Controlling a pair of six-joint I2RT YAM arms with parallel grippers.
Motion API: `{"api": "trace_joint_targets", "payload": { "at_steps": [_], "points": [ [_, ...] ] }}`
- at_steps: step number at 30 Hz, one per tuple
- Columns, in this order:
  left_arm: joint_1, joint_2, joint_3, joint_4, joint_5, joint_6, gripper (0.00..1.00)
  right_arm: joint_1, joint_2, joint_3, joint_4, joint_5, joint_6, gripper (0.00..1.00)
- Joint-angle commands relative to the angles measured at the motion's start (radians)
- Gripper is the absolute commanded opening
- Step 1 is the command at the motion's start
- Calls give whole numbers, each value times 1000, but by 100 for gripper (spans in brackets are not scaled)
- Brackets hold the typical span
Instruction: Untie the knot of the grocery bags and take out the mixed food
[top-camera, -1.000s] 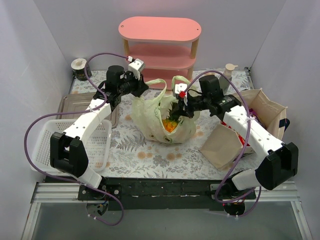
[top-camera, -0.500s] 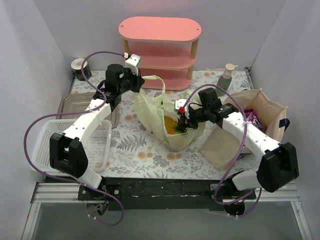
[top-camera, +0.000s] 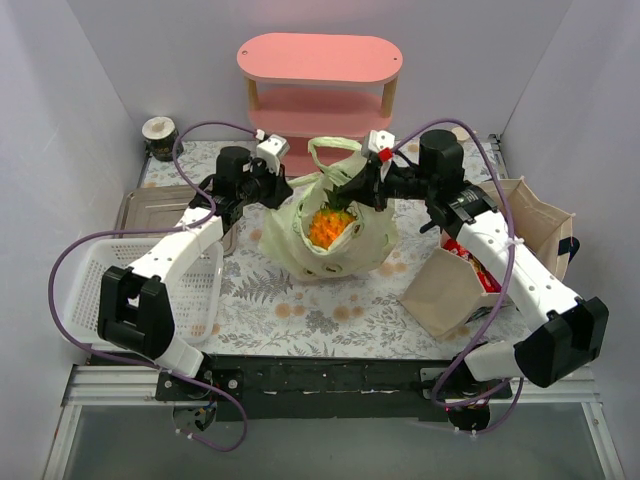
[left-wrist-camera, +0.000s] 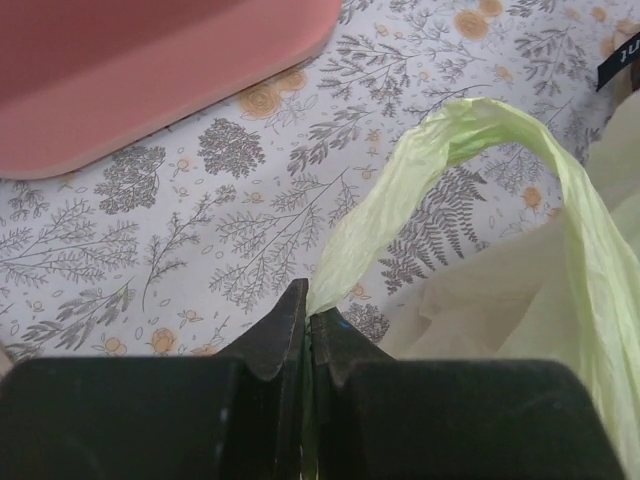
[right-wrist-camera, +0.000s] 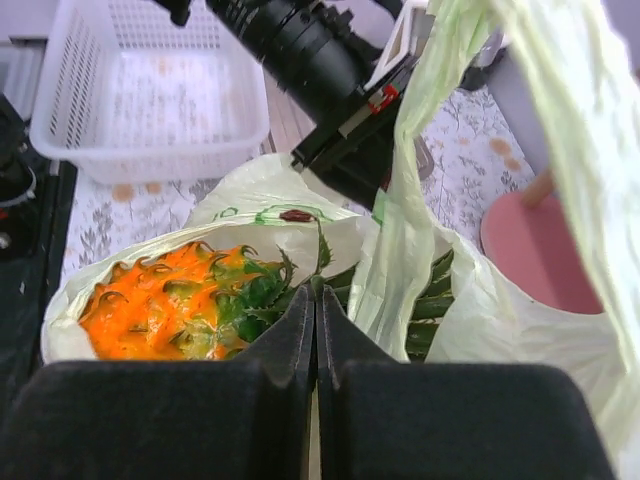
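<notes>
Both jaws pressed together: left gripper (left-wrist-camera: 308, 325) pinches a handle loop (left-wrist-camera: 470, 115) of the yellow-green plastic bag (top-camera: 290, 235); right gripper (right-wrist-camera: 316, 305) apparently nips the leaves of the pineapple (top-camera: 328, 225) inside, on the floral table (top-camera: 300, 310).

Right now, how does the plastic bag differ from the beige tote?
The plastic bag is thin, crinkly, yellow-green; the tote is stiff, boxy, beige. The left hand pinches the plastic bag, the right hand the pineapple's leaves; nothing grips the tote. The plastic bag shows a pineapple; the tote shows red packets. Both are open.
</notes>
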Motion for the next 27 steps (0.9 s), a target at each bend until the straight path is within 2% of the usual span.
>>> {"api": "trace_joint_targets", "payload": {
  "at_steps": [1, 2, 4, 6, 9, 11, 15, 18, 23, 25, 27],
  "points": [
    [-2, -54, 99, -57, 53, 15, 4, -27, 49, 49, 222, -81, 281, 1],
    [-2, -57, 119, -78, 32, 29, 26, -27, 50, 29, 214, -61, 272, 1],
    [-2, -69, 176, -142, 0, 68, 57, -32, 41, 3, 222, 6, 294, 1],
    [-2, -110, 193, -174, -45, 96, 79, -34, 38, -19, 220, 32, 324, 1],
    [-2, -196, 190, -217, -13, 151, 94, -32, 32, -51, 228, 104, 382, 1],
    [-2, -238, 184, -223, 44, 162, 98, -32, 29, -60, 234, 205, 426, 1],
    [-11, -253, 222, -251, 263, 139, 98, -34, 42, -65, 223, 363, 512, 1],
    [-27, -171, 286, -228, 381, 43, 98, -35, 76, -50, 219, 425, 577, 1],
    [-28, 77, 430, -213, 586, -88, 94, -35, 128, 24, 228, 428, 632, 1],
    [-30, 151, 509, -236, 628, -141, 90, -35, 144, 36, 234, 437, 640, 1],
    [-37, 204, 524, -237, 612, -155, 84, -35, 145, 38, 246, 443, 650, 1]
  ]
}}
